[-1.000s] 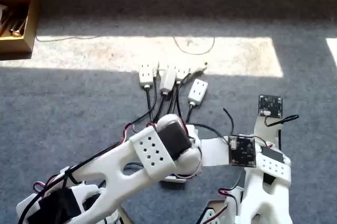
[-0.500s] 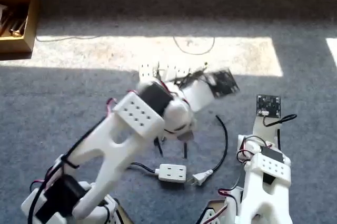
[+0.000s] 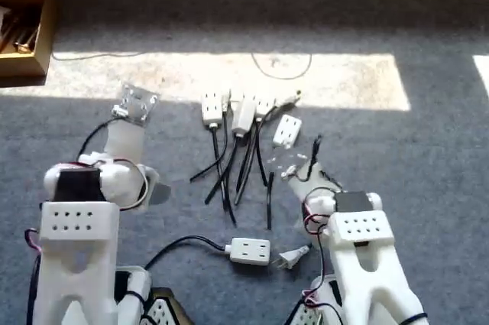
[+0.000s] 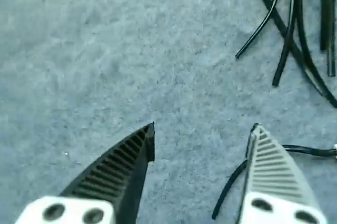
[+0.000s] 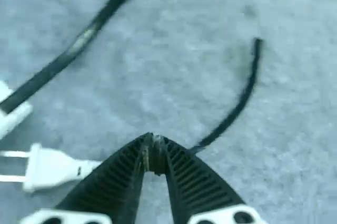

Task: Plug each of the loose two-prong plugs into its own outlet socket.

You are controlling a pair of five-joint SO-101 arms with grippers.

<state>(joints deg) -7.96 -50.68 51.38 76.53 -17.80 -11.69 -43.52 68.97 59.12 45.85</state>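
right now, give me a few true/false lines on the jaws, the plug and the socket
1. The left jaws are open. True.
2. The right jaws hold a plug. False: they are shut, and the plug lies on the carpet beside them.
3. That plug is in the socket. False: it lies apart from the socket, prongs bare.
4. Black cables lie on the carpet between the arms. True.
5. A wooden box sits at the far left. True.
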